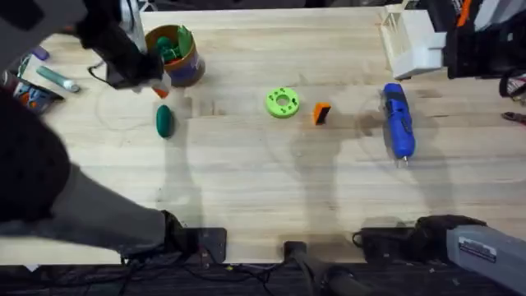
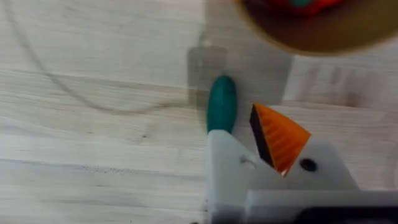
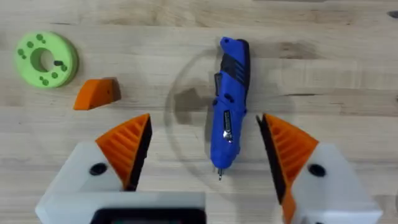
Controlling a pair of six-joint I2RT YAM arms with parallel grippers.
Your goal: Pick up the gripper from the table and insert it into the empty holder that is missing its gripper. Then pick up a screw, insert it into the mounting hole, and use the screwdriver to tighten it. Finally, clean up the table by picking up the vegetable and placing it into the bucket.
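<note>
The small orange block lies on the table between a lime-green disc [image 1: 282,102] [image 3: 46,59] and the blue screwdriver [image 1: 398,121] [image 3: 229,102]. My right gripper [image 3: 205,118] hangs open, and the screwdriver's tip points into its gap. My left gripper [image 1: 162,85] [image 2: 252,152] is shut and holds nothing. One of its fingers bears an orange pad [image 2: 280,140]; the other is a bare white holder [image 2: 227,165]. The dark green vegetable [image 1: 165,121] [image 2: 222,102] lies just ahead of it. The tan bucket [image 1: 191,70] [image 2: 323,34] stands right behind.
My right gripper and arm fill the far right corner. Small tools lie at the far left edge [image 1: 57,78]. A small dark bit sits on the disc [image 3: 59,62]. The bucket holds green and red items.
</note>
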